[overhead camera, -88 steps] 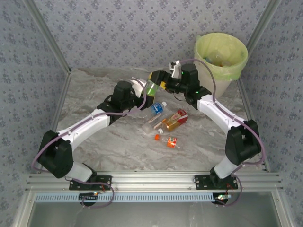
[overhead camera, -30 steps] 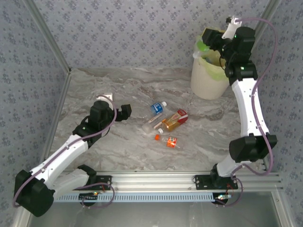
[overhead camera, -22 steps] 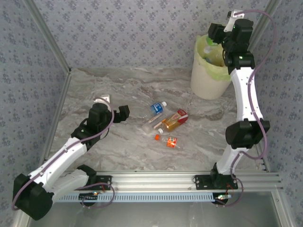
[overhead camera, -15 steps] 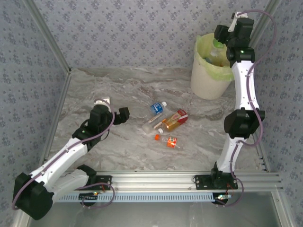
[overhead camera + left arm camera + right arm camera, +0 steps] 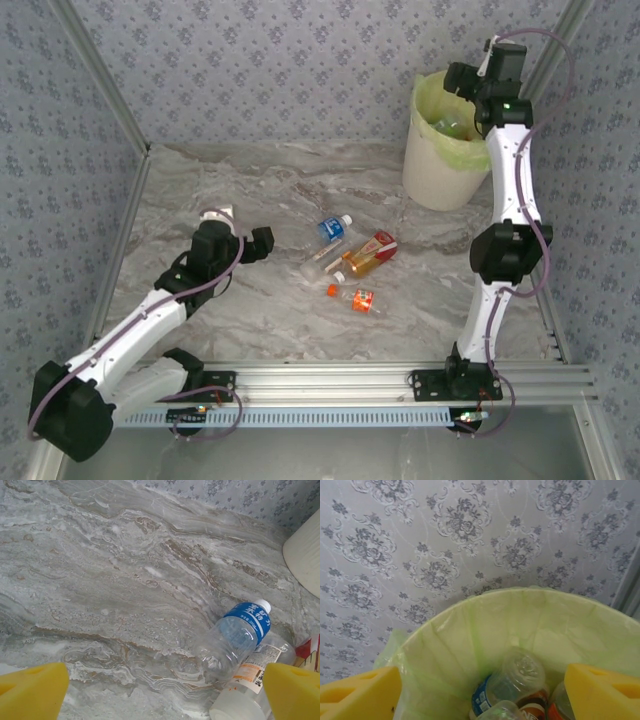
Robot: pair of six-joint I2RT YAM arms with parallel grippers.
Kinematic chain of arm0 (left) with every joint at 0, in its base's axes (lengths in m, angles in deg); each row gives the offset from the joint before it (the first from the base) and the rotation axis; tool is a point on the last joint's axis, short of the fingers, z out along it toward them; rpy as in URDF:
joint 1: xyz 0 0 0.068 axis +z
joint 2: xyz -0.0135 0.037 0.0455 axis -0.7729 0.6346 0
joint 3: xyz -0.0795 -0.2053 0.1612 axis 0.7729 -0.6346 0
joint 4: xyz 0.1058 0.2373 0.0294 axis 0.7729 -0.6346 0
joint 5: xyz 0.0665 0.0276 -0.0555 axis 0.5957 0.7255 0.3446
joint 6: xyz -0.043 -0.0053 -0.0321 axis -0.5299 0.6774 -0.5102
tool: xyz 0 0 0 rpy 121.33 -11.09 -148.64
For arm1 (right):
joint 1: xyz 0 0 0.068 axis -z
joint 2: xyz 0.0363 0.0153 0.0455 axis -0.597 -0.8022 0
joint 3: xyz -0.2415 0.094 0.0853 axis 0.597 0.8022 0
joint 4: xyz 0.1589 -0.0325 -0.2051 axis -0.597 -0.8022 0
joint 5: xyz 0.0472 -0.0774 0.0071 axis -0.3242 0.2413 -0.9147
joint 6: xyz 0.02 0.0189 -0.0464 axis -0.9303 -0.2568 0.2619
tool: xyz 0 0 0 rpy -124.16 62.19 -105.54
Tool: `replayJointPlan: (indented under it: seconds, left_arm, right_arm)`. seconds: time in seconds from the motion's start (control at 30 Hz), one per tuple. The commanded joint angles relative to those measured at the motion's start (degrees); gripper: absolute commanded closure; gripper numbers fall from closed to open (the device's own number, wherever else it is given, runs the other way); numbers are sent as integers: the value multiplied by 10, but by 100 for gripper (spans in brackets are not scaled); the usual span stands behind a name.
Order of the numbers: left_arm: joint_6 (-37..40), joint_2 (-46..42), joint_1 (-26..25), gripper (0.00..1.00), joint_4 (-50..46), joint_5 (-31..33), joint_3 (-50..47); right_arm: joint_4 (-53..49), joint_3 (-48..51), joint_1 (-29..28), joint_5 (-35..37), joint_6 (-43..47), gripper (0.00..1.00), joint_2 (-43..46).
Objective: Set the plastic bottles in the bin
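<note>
Top external view: the right arm stood stretched up at the far right, and the right gripper [image 5: 462, 78] hung over the mouth of the bin [image 5: 436, 165], which sat in the far right corner of the marbled table [image 5: 240, 180].

Over to the right wrist view, and the gripper's yellow pads [image 5: 360, 695] were spread wide, one in each lower corner. The pale green liner [image 5: 470, 625] gaped below them. Down inside lay a heap of plastic bottles, a clear one with a blue label among them.

Back on the table, mid-scene, four more bottles lay on their sides in a loose cluster. Farthest was the blue-labelled bottle [image 5: 335, 228]. Just right of it came the red-and-amber bottle [image 5: 370, 252], with the white-labelled bottle [image 5: 322, 262] beside that. Nearest was the small orange-labelled bottle [image 5: 360, 299], with an orange cap [image 5: 332, 290] close by; loose or not, I could not tell.

The left gripper [image 5: 262, 242] hovered left of that cluster, apart from it. In the left wrist view its yellow fingertips [image 5: 30, 690] stood wide apart, well above the marble. The blue-labelled bottle lay ahead to the right, touching the white-labelled one.
</note>
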Motion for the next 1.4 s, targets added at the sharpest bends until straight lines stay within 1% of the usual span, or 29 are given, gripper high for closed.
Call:
replayJointPlan:
  seconds: [0.0,0.17,0.27,0.37,0.5,0.67,0.77,0.93,1.0,1.07,1.1,1.17,1.23,1.3,1.37]
  left_arm:
    - [-9,12,2,1,5,-10,12]
    - [-21,62,2,0,-16,-25,44]
    - [-20,106,3,1,-43,-48,77]
    - [-17,147,2,1,-59,-71,103]
    - [-19,191,0,0,-71,-82,131]
    - [-31,218,0,1,-62,-72,139]
    - [-36,228,0,1,-48,-72,137]
    - [-42,236,-1,1,-38,-75,136]
    - [-43,236,-1,1,-29,-75,132]
    - [-49,236,0,1,-18,-74,128]
    - [-54,236,-1,1,-12,-74,125]
    - [-58,235,0,0,-5,-74,121]
    - [-61,235,0,1,0,-70,116]
    - [-65,235,0,1,7,-63,109]
    - [-69,234,0,1,11,-56,105]
  right_arm:
    - [6,45,-1,25,-12,12,68]
    - [67,195,-6,22,-24,7,174]
    - [98,286,-9,14,-38,0,238]
    - [117,365,-11,-5,-59,0,298]
    - [96,457,-19,-25,-91,0,365]
    - [59,570,-39,-65,-139,0,431]
    - [16,605,-68,-61,-160,0,448]
    - [-27,645,-135,-11,-212,0,458]
    - [-22,667,-163,9,-256,0,458]
    - [0,704,-182,1,-313,0,455]
    - [6,710,-188,-13,-334,0,450]
    - [-4,711,-200,-9,-376,0,442]
    - [0,728,-224,13,-418,0,445]
    - [21,752,-259,47,-444,0,453]
    - [14,760,-283,77,-467,0,450]
